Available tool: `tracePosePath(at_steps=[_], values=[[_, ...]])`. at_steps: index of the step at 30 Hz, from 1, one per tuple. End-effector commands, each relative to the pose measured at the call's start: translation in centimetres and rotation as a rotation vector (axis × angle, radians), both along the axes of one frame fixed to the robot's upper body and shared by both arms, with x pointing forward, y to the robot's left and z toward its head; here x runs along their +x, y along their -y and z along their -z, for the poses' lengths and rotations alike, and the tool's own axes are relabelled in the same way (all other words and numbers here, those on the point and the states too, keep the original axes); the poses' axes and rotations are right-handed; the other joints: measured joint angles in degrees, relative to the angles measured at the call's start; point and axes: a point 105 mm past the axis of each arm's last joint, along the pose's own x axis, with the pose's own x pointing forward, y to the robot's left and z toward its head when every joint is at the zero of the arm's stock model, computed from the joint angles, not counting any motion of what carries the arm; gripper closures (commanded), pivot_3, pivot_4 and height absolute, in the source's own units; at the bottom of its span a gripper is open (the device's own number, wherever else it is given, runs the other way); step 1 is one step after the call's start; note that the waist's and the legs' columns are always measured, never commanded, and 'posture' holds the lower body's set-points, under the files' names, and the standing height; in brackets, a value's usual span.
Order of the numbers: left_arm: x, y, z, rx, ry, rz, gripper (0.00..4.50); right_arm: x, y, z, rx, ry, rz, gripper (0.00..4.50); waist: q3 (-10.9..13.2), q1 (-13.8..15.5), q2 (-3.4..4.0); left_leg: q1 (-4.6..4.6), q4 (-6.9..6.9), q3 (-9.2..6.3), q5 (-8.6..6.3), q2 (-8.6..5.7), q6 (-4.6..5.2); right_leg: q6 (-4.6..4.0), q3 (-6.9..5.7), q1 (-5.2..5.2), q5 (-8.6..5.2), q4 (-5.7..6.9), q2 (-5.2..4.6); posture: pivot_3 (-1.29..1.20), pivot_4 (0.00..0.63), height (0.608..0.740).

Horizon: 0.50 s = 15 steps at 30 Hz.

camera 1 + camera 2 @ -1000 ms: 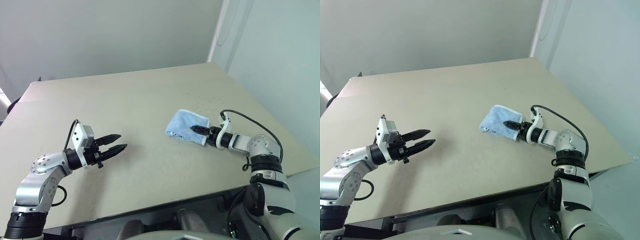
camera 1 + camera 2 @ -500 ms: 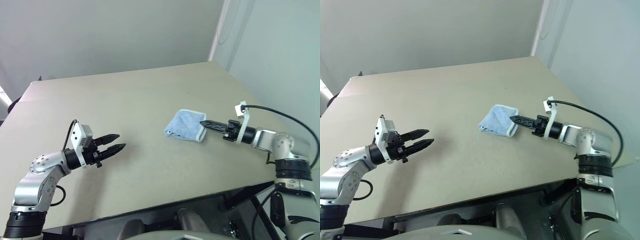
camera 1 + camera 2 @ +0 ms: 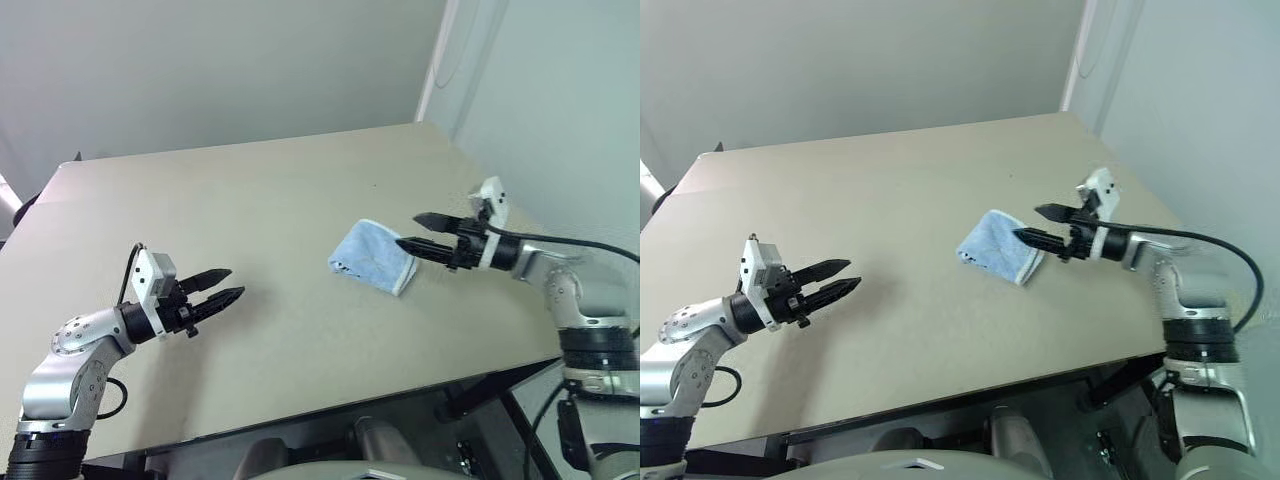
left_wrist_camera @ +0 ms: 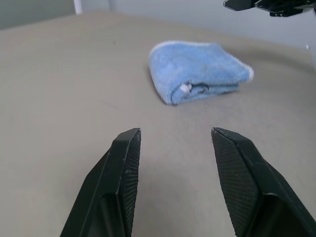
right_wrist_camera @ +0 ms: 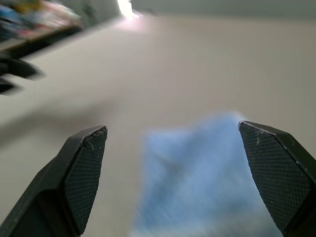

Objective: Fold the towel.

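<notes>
- At the table's right side: right gripper (image 3: pixel 418 231) hangs above the towel's near-right edge, fingers spread wide, nothing between them, not touching the cloth.
- Over the left part of the table: left gripper (image 3: pixel 221 286) hovers w/ fingers partly apart, empty, pointing across toward the towel, well apart from it.
- Towel (image 3: pixel 372 256): light blue terry, lying on the table (image 3: pixel 250 200) right of centre, already doubled into a compact packet. In left wrist view, rounded fold faces the camera, layers stacked, white edging along one end, small white tag + dark mark at the fold's front (image 4: pixel 186 88).
- Handling, my read: light, soft, floppy; no stiffness, so any lifted layer will droop and drag the rest. Terry pile should give the pads decent friction, slip unlikely. Nothing fragile.
- Where to grip: pinch at a stitched corner or the white edging, top layer(s) only if another fold is wanted; grabbing mid-panel would bunch it. Loose end by the right gripper looks the handiest spot.
- Risk: packet is thick for its size, so a shallow pinch may catch one layer only and undo the fold.
- Progress, judged from how it lies: folded at least once; looks close to done.
</notes>
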Motion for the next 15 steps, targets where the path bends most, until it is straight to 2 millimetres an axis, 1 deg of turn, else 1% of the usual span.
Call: tracePosePath(at_steps=[1,3,5,6,9,11,15], values=[[-0.3,-1.0,-1.9,-0.023,0.066,-0.029,2.10,-1.7,-2.7,-1.5,0.025,0.162,-0.112,0.03,0.00,0.08,-0.02,-0.02,0.00,-0.04,0.00,0.02,0.00,0.00,-0.02,-0.01,0.00,0.00,0.00,0.00,0.000,0.740],[-0.6,-1.2,-1.6,-0.013,0.062,-0.042,2.10,-2.7,-3.7,-0.4,-0.012,0.227,-0.174,0.03,-0.01,0.23,-0.03,-0.04,0.00,-0.03,0.00,0.01,0.00,0.00,-0.03,-0.02,0.00,-0.02,-0.02,0.00,0.000,0.740],[-1.0,-1.2,-1.4,-0.015,0.061,-0.052,2.10,-3.5,-4.2,1.4,-0.063,0.208,-0.240,0.03,0.01,0.25,-0.04,-0.06,0.00,-0.01,0.00,-0.03,0.00,-0.01,-0.03,-0.01,-0.01,-0.05,-0.07,0.00,0.000,0.740],[-1.1,-1.2,-1.4,-0.020,0.061,-0.057,2.10,-3.7,-4.3,1.8,-0.066,0.202,-0.264,0.03,0.02,0.21,-0.07,-0.07,0.01,0.02,0.00,-0.05,0.00,-0.02,-0.03,-0.01,-0.02,-0.07,-0.10,0.00,0.000,0.740],[-1.7,-1.4,-0.9,-0.024,0.057,-0.083,2.10,-3.9,-3.7,2.8,-0.070,0.155,-0.311,0.03,0.08,0.20,-0.14,-0.08,0.09,0.08,0.00,-0.08,0.00,-0.02,0.00,0.00,-0.01,-0.08,-0.13,0.00,0.000,0.740],[-2.1,-1.5,-0.4,-0.013,0.051,-0.097,2.10,-3.9,-3.0,3.8,-0.108,0.137,-0.326,0.03,0.09,0.21,-0.18,-0.05,0.10,0.08,0.00,-0.08,-0.01,-0.02,0.00,0.01,-0.01,-0.07,-0.14,0.00,0.000,0.740],[-2.6,-1.4,-0.2,-0.002,0.046,-0.102,2.10,-3.7,-2.7,4.3,-0.111,0.114,-0.343,0.03,0.12,0.18,-0.22,-0.03,0.08,0.05,0.00,-0.03,0.00,-0.05,0.00,0.00,-0.03,-0.03,-0.06,0.00,0.000,0.740]])
